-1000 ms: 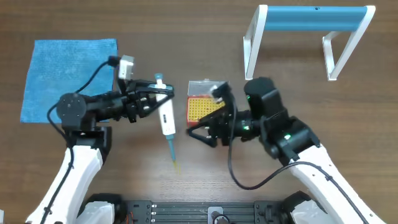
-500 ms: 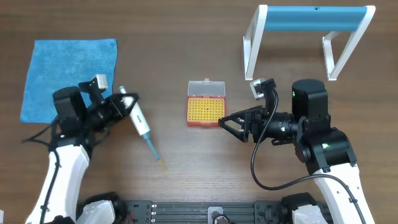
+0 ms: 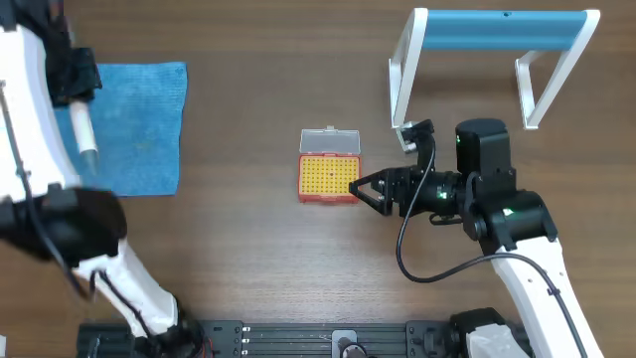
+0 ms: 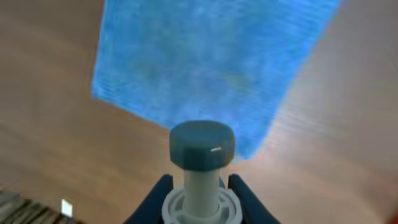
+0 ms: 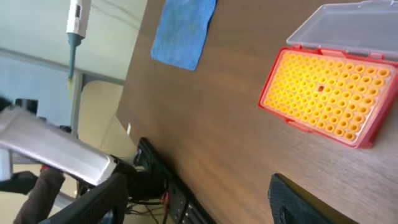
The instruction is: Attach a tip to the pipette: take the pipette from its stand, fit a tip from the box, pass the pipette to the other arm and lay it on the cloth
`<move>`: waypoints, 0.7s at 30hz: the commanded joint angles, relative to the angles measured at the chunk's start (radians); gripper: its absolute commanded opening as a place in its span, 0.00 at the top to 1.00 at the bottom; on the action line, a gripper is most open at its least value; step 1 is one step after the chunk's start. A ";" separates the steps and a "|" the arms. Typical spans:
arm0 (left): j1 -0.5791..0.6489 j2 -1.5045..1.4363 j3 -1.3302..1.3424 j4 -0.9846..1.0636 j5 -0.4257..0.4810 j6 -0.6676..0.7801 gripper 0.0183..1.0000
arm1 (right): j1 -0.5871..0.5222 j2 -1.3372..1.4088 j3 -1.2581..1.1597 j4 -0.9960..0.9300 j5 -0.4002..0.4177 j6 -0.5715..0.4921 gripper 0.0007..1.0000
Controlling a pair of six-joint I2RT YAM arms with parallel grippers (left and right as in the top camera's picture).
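Observation:
My left arm is lifted high at the left, and its gripper (image 3: 76,91) is shut on the white pipette (image 3: 83,131), which hangs above the blue cloth (image 3: 139,119). In the left wrist view the grey plunger button (image 4: 202,144) stands between my black fingers (image 4: 159,194), with the cloth (image 4: 211,68) far below. My right gripper (image 3: 362,190) is open, just right of the red tip box (image 3: 330,177) with yellow tips. The right wrist view shows the tip box (image 5: 326,93), the cloth (image 5: 185,28) and the raised pipette (image 5: 76,22) far off.
The white and blue pipette stand (image 3: 497,30) is at the back right, behind my right arm. The tip box lid (image 3: 331,141) lies open toward the back. Bare wooden table (image 3: 238,249) lies between the cloth and the box.
My left arm has swung left and risen with the pipette, from beside the tip box to above the cloth. My right gripper drew back to the right of the box.

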 commanded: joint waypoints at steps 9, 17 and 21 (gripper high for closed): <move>0.019 0.263 0.050 0.302 -0.077 0.375 0.99 | -0.003 0.059 0.009 0.031 0.102 0.003 0.27; 0.083 0.488 0.050 0.436 -0.010 0.469 0.99 | -0.019 0.058 0.010 0.306 0.233 0.105 0.00; 0.069 0.526 0.050 0.500 0.052 0.468 0.99 | -0.019 0.058 0.010 0.333 0.248 0.121 0.00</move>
